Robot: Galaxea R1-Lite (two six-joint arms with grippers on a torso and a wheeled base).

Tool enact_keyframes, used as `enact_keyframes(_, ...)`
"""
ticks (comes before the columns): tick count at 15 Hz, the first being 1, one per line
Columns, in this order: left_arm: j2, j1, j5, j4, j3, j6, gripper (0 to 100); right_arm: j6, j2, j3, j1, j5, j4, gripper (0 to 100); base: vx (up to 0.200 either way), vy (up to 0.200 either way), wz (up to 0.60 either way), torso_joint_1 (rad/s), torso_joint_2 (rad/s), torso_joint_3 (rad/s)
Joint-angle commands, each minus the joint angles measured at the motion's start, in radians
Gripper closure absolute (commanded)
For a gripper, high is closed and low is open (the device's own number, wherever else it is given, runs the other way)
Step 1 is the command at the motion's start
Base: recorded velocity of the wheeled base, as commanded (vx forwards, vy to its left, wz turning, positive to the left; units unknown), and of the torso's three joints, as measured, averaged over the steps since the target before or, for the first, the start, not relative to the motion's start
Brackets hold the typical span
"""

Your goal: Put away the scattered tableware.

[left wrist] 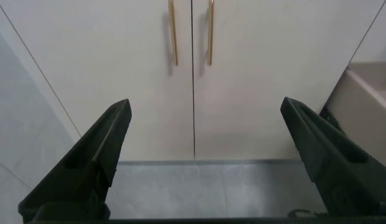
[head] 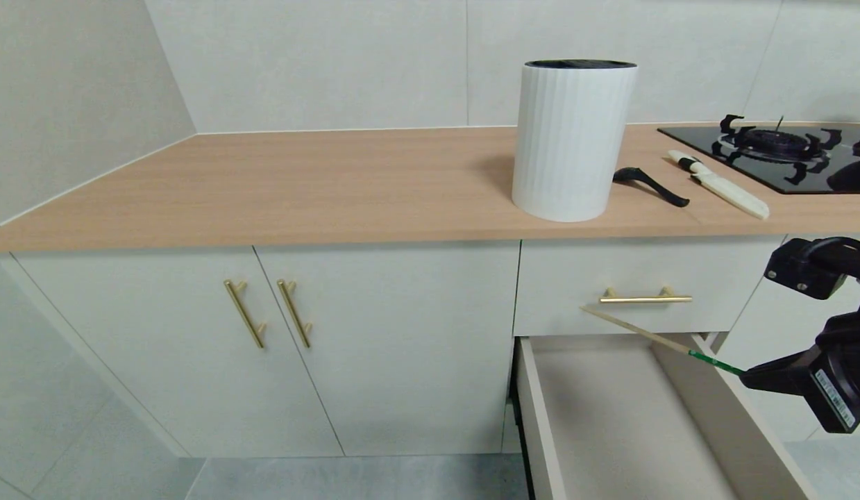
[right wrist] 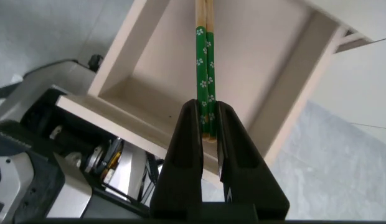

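Green-ended bamboo chopsticks (head: 652, 335) jut from the right gripper (head: 749, 378), clamped tight on them, above the open drawer (head: 534, 410) — left gripper (left wrist: 205, 111) gapes wide before cabinet doors (left wrist: 255, 93).

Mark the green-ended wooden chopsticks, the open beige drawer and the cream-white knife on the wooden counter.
Green-ended wooden chopsticks (right wrist: 204, 74), right wrist view, on the green patterned section.
Open beige drawer (head: 610, 417), head view, on its bare floor.
Cream-white knife (head: 724, 186), head view, mid-length.
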Motion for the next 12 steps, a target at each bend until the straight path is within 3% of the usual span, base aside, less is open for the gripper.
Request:
enact_keyframes(1,0.002,0.0,0.0,0.0,0.0,0.0,0,-0.001,0.016,-0.001,0.002,0.0,0.0,100,0.0,0.0,0.0,-0.163,0.47,0.3)
enact_keyframes(7,0.002,0.0,0.0,0.0,0.0,0.0,0,-0.002,0.04,0.002,0.002,0.0,-0.002,100,0.0,0.0,0.0,-0.126,0.43,0.295)
enact_keyframes(12,0.002,0.0,0.0,0.0,0.0,0.0,0,-0.002,0.079,0.002,0.003,0.0,-0.003,100,0.0,0.0,0.0,-0.016,0.06,0.042)
